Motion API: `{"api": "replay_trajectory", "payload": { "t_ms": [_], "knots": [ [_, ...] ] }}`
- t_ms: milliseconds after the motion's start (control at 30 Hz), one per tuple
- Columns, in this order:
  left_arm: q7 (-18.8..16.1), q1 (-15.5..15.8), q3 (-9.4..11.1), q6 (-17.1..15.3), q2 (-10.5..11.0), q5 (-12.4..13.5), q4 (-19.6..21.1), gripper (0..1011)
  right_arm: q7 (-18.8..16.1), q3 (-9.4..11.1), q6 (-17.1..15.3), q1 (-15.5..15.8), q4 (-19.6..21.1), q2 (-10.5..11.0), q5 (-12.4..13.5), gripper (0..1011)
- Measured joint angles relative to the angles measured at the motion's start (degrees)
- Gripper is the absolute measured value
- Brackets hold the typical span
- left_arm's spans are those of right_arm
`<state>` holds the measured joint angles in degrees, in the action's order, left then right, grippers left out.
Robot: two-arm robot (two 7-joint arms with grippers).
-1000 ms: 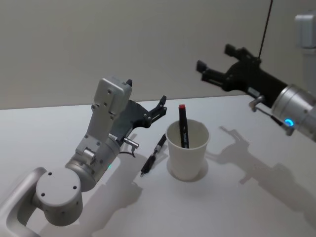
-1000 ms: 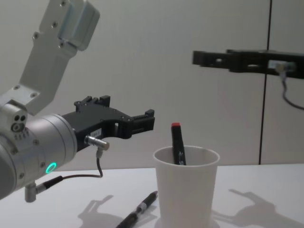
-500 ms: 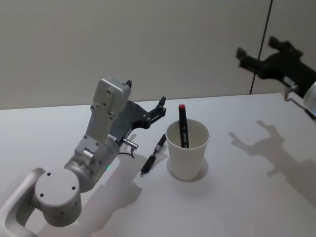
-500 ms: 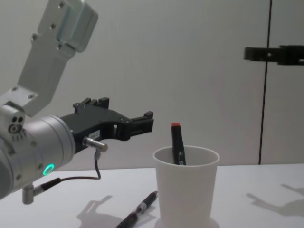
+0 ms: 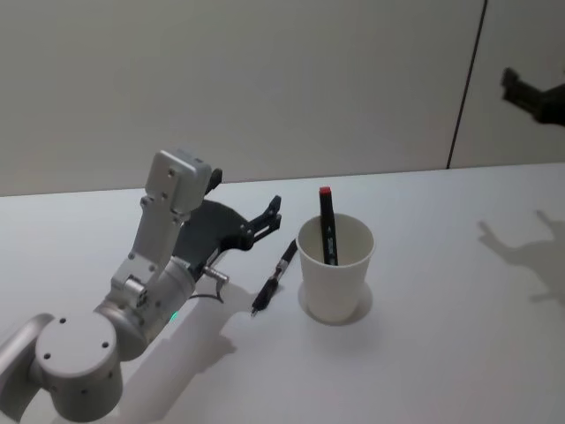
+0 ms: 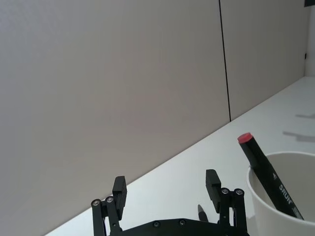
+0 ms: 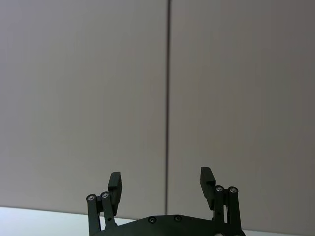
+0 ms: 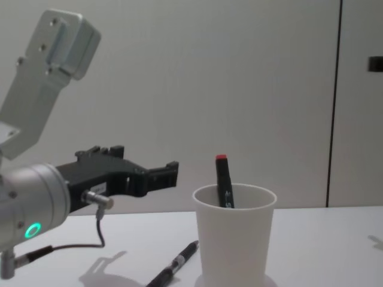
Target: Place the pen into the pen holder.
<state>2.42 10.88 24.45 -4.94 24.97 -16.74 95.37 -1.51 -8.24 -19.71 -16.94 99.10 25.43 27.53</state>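
Step in hand: approach for the pick. The pen holder (image 5: 335, 265) stands upright on the counter (image 5: 441, 336), some way in from the far edge. It already contains a red-capped marker (image 5: 327, 225), which leans against the inner wall with its cap above the rim. The pen (image 5: 275, 276) lies flat on the counter on the holder's left side. Its far end is just beside the cup wall, and we cannot tell whether the two touch.

The left hand (image 5: 267, 218) hovers above the counter to the left of the pen, with its jaws spread wide and nothing between them. The right hand (image 7: 160, 181) is raised well apart toward the right edge. It is likewise wide open and empty.

We judge that the left hand should make the pick, as it is the nearer. It must descend over the barrel, set its jaws across it and close. It must then lift the pen, tip it upright and release it over the rim. We advise gripping away from the cup wall so as not to nudge the holder.
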Motion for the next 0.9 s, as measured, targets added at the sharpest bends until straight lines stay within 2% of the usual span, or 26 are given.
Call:
{"api": "replay_trajectory", "payload": {
  "t_ms": [200, 533, 900],
  "knots": [
    [0.21, -1.15, -0.53, -1.35, 1.0, -2.1, 0.35, 1001, 3.66, 1.56, -1.41, 0.18, 0.23, 1.03, 0.55, 1001],
    [1.64, -1.48, -0.72, -3.18, 1.1, -3.38, -0.7, 1001, 10.28, 4.47, -4.21, 0.08, 0.06, 2.7, 1.39, 1001],
    [2.93, -1.29, -0.38, -5.27, 0.3, -3.28, -2.38, 1001, 13.5, 6.11, -5.82, -0.15, -0.28, 3.58, 1.87, 1002]
  ]
}}
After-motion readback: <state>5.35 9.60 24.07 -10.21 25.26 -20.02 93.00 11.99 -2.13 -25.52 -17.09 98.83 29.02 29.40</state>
